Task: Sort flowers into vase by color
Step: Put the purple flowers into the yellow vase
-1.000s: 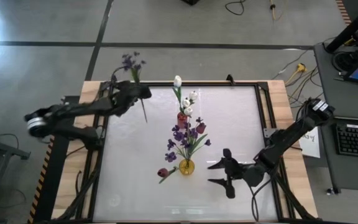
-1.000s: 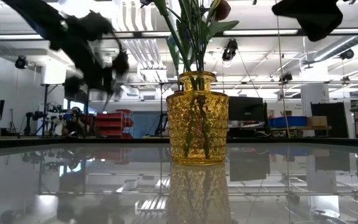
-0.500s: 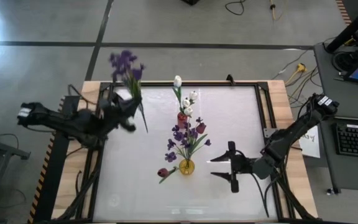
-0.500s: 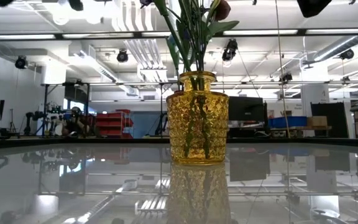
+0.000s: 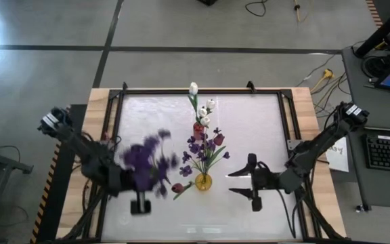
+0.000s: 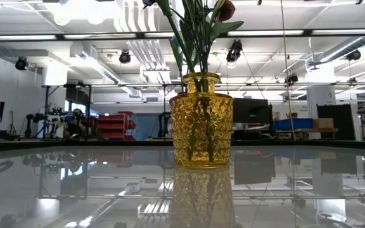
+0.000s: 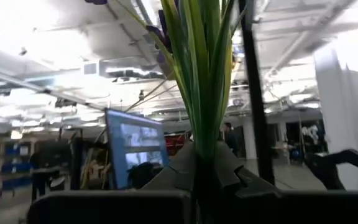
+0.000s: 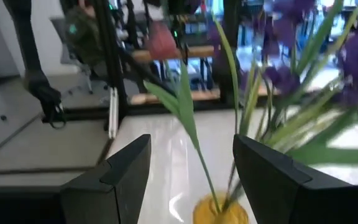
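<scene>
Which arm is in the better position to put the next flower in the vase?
Left. Its hand grips a purple flower beside the yellow vase; the right hand is open and empty.

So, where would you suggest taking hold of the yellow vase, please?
Grip the yellow vase at its narrow neck just under the flared rim, coming in level from the side. Stems fill its mouth, ruling out a top approach, and the faceted body is wide. The open right gripper faces it; the left gripper holds purple flowers nearby.
</scene>
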Controlling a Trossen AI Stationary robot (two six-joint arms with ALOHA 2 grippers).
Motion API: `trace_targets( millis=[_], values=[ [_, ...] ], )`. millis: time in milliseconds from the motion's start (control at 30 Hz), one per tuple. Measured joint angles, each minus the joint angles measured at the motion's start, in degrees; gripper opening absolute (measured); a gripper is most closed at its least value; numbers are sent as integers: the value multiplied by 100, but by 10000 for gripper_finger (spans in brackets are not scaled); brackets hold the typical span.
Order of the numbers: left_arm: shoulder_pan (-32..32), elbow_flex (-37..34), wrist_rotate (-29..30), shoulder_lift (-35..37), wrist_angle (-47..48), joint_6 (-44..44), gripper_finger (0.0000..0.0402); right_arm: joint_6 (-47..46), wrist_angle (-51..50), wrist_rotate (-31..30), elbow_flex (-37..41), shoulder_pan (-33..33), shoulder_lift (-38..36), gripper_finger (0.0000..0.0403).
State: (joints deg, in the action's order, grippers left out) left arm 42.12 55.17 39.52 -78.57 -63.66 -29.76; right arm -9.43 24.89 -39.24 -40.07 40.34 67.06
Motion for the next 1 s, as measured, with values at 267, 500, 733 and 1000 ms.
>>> trace_targets(
  millis=[267,500,733,1000],
  values=[
    [342,1957,705,-1282,83,-1395,0,646,1197,35,-10,0,51,219],
    [168,3042,714,-1903,272,-1743,0,1498,1357,71,-497,0,56,219],
    [-324,3236,461,-2420,313,-1039,0,2056,1313,345,-1215,-26,305,219],
    [-730,3236,-123,-2615,341,-161,0,2112,1110,349,-2044,-64,989,219]
  ],
)
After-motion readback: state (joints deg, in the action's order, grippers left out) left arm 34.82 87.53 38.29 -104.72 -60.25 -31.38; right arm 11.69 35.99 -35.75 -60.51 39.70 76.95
